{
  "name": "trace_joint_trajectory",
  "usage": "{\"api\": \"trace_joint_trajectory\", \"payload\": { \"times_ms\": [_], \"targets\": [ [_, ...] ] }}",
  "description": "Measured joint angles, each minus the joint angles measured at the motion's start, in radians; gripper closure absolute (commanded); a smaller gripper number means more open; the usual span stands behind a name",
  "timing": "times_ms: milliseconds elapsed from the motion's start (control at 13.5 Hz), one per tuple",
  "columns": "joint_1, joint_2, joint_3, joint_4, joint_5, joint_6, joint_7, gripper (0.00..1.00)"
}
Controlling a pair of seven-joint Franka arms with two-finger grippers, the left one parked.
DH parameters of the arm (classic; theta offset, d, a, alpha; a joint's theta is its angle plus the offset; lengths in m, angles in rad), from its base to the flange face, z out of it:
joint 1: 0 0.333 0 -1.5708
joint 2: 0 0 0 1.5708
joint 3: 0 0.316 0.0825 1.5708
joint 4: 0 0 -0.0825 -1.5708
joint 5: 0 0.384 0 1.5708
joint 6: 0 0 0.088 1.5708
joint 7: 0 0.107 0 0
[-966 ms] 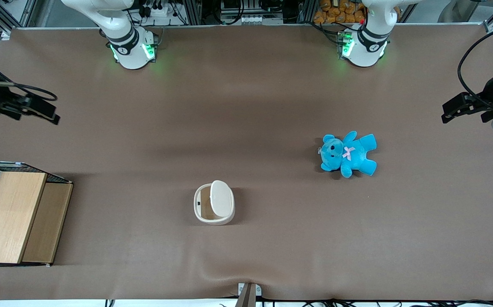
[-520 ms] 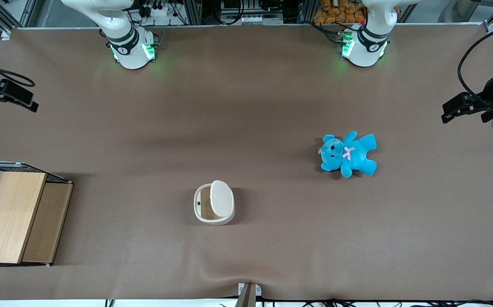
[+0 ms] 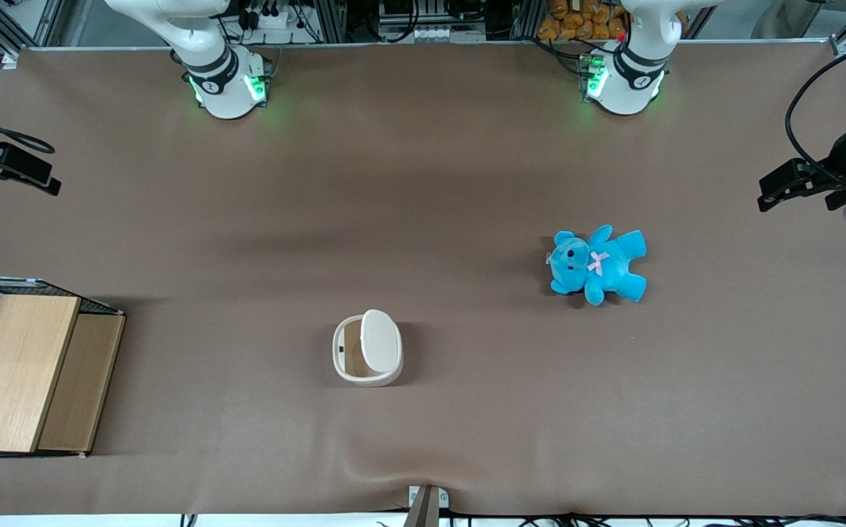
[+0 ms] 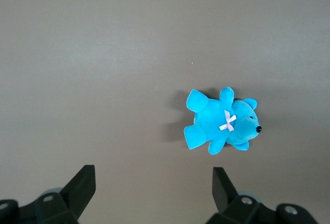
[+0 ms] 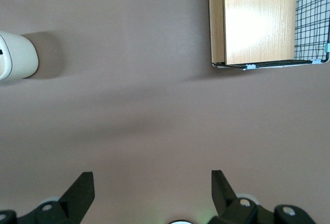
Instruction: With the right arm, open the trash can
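Note:
The trash can (image 3: 367, 348) is a small cream-white bin standing on the brown table, nearer the front camera than the table's middle. Its white lid (image 3: 380, 340) is tilted up, so the inside shows. Part of the trash can (image 5: 16, 56) also shows in the right wrist view. The right arm's black gripper (image 3: 15, 168) hangs high at the working arm's end of the table, far from the bin and farther from the front camera than it. The gripper (image 5: 150, 178) is open, with bare table between its fingers.
A wooden box with wire mesh (image 3: 28, 369) (image 5: 258, 20) sits at the working arm's end, nearer the front camera than the gripper. A blue teddy (image 3: 597, 264) (image 4: 221, 122) lies toward the parked arm's end. The arm bases (image 3: 227, 80) stand along the table's edge farthest from the front camera.
The gripper has drawn away toward the working arm's end and a little farther from the front camera; in the last half second it barely moved. Bin and teddy are unchanged.

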Motion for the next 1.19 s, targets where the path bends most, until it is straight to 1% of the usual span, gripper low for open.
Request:
{"api": "trace_joint_trajectory", "payload": {
  "times_ms": [1189],
  "targets": [
    [0.000, 0.000, -0.035, -0.028, -0.001, 0.038, -0.060, 0.00]
  ]
}}
